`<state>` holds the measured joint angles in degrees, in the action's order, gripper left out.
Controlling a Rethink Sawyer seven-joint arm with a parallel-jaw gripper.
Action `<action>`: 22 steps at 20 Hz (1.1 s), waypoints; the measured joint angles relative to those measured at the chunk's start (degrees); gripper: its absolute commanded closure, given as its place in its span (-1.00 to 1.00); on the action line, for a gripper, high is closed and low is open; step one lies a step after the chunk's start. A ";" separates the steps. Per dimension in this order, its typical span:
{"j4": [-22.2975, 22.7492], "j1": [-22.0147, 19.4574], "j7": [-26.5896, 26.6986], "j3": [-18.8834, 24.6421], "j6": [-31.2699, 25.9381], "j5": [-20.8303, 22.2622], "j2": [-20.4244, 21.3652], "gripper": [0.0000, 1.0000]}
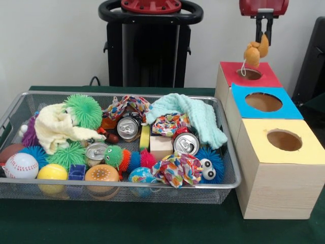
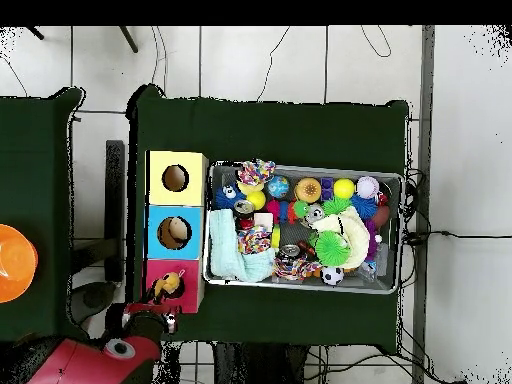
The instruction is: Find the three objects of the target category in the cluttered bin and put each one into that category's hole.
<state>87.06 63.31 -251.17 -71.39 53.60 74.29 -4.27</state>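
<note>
Gripper [image 1: 263, 31] closed on orange plush toy [image 1: 255, 51], hanging just above red box hole [image 1: 249, 74]. Risk: toy sits off-centre w/ dangling string; may snag rim on release.

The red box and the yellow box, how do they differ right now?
The red box sits farthest back, the yellow box nearest the camera. The tool holds an orange plush toy over the red box's hole; nothing hangs over the yellow box's. Both are wooden boxes with a round top hole.
</note>
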 measured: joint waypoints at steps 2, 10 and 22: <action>0.00 -0.05 0.00 0.03 0.00 0.00 0.38 1.00; 0.02 -1.89 0.00 2.21 0.00 0.04 4.04 1.00; 0.04 -6.39 0.00 8.39 -0.02 5.15 7.25 1.00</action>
<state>87.10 56.93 -251.17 -63.00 53.58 79.44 2.98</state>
